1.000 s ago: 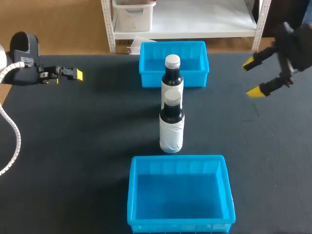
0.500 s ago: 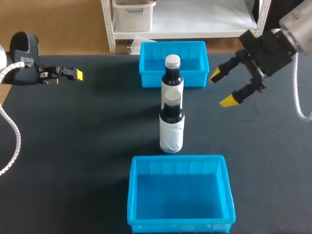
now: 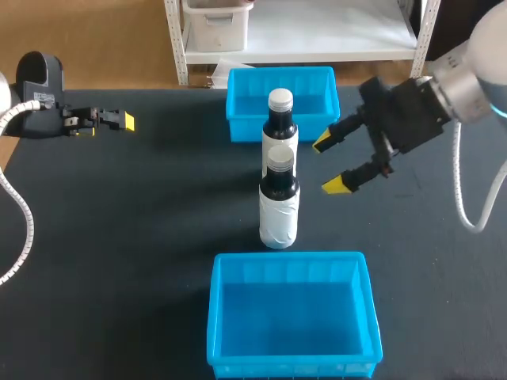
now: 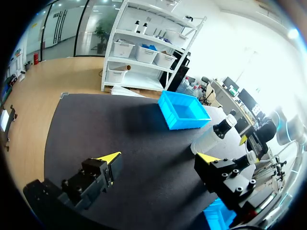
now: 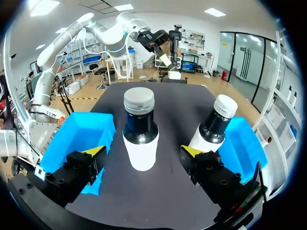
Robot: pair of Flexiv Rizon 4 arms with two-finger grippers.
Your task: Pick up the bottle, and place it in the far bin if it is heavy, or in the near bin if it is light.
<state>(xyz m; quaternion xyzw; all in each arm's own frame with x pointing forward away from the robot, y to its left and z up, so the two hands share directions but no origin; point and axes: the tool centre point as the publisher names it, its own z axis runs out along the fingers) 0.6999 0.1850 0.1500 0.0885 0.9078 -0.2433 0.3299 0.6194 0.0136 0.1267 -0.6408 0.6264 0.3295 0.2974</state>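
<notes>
Two dark bottles with white labels and pale caps stand in line mid-table: the near bottle (image 3: 279, 204) and the far bottle (image 3: 280, 125). Beyond them sits the far blue bin (image 3: 242, 127), and the near blue bin (image 3: 289, 313) lies at the front. My right gripper (image 3: 329, 164) hovers open just right of the bottles, touching neither. In the right wrist view the near bottle (image 5: 140, 134) stands ahead of the open right gripper (image 5: 141, 151), with the far bottle (image 5: 213, 127) off to one side. My left gripper (image 3: 119, 120) rests open at the far left, its fingers (image 4: 109, 158) empty.
Both bins are empty. Black table surface (image 3: 119, 237) stretches wide to the left and right of the bottle line. In the left wrist view the far bin (image 4: 184, 111) and a bottle (image 4: 213, 136) lie well ahead of the left gripper.
My right arm has swung in from the far right edge toward the bottles, its fingers staying open. The left arm, bottles and bins have not moved.
</notes>
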